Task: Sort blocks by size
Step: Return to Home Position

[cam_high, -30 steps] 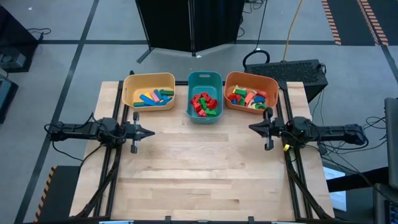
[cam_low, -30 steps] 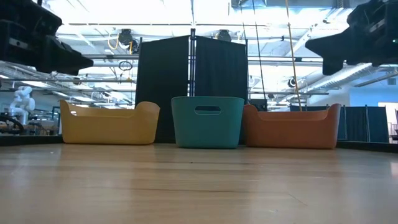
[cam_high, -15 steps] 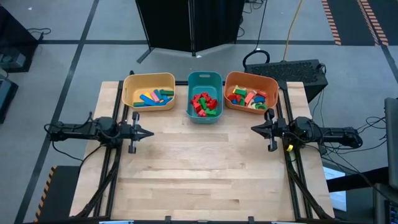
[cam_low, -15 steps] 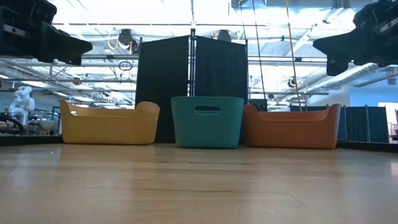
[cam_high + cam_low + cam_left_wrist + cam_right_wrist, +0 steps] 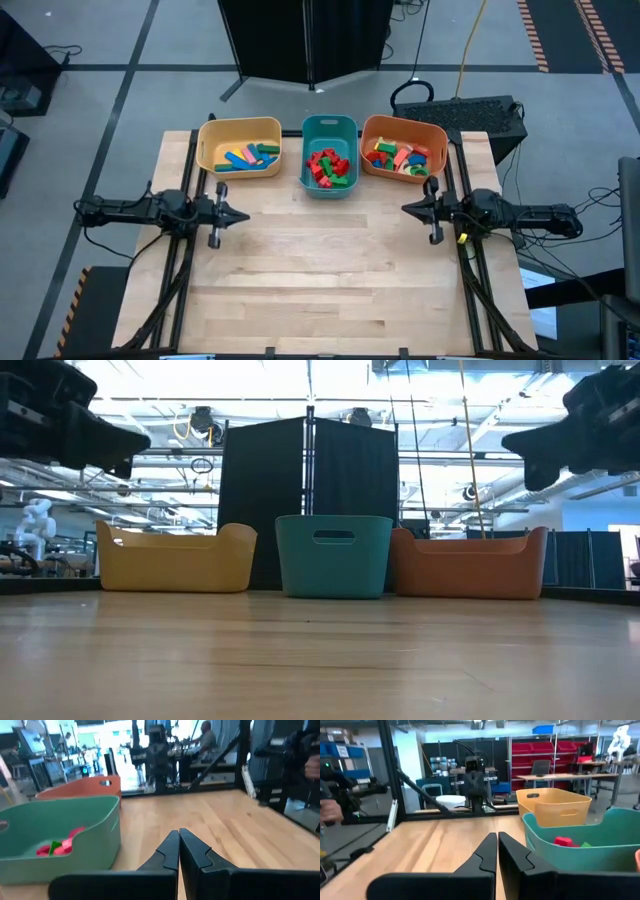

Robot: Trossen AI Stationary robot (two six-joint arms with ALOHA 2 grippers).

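The blocks lie in three bins at the table's far edge: long bars in the yellow bin point(image 5: 240, 146), red and green pieces in the teal bin point(image 5: 329, 156), mixed pieces in the orange bin point(image 5: 404, 149). My left gripper point(image 5: 244, 214) hangs shut above the table's left side, pointing level toward the right. My right gripper point(image 5: 404, 208) hangs shut above the right side, pointing level toward the left. Both are clear of the bins. In the wrist views the shut fingertips point(image 5: 178, 834) point(image 5: 497, 836) hold nothing.
The bare wooden tabletop point(image 5: 320, 270) stretches between the two grippers and toward the near edge. A black screen point(image 5: 308, 500) stands behind the bins. People sit at desks in the room beyond the table point(image 5: 204, 735).
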